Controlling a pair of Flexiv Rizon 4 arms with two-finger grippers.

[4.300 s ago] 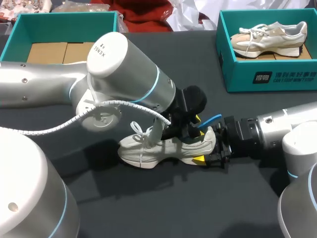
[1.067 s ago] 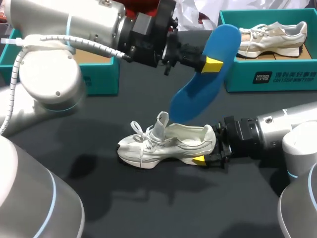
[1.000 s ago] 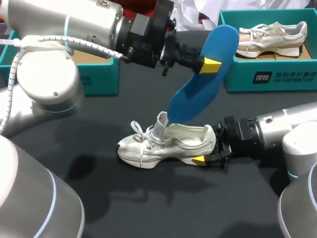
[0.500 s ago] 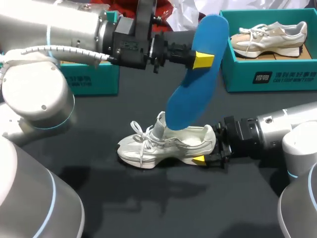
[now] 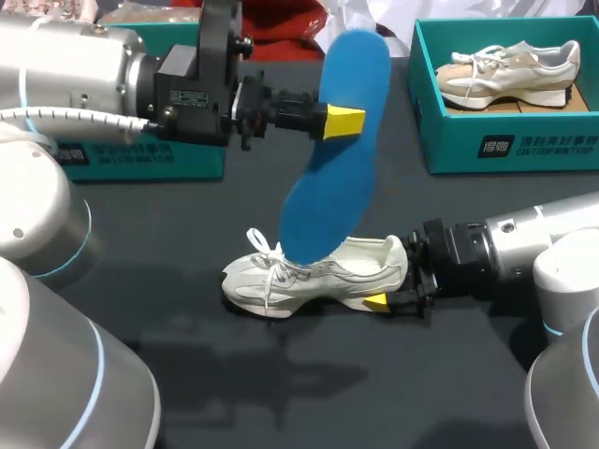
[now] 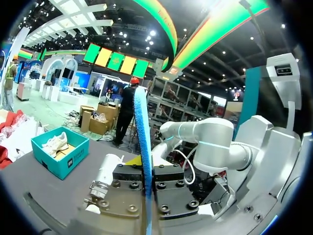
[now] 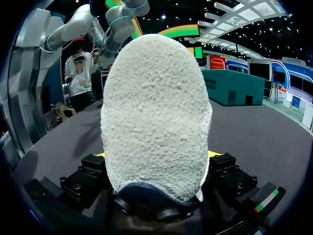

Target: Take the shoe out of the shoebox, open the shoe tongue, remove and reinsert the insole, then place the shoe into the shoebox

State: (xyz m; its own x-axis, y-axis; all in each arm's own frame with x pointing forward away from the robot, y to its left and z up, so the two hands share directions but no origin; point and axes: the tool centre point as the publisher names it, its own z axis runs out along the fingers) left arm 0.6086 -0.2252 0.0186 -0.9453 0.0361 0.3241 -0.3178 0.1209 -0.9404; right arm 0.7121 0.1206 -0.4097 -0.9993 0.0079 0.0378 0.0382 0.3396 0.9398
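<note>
Left tool (image 5: pixel 343 122) is clamped on the blue insole (image 5: pixel 329 187), pinching it mid-length. In the left wrist view the insole stands edge-on between the fingers. It slants down toward 7 o'clock and its low end covers the shoe's mouth, so the tongue can't be made out. Right tool (image 5: pixel 397 279) grips the heel of the white shoe (image 5: pixel 281 281), which lies on the desk (image 5: pixel 374 393) at that tool's 9 o'clock. An open shoebox (image 5: pixel 505 145) sits at 1 o'clock.
</note>
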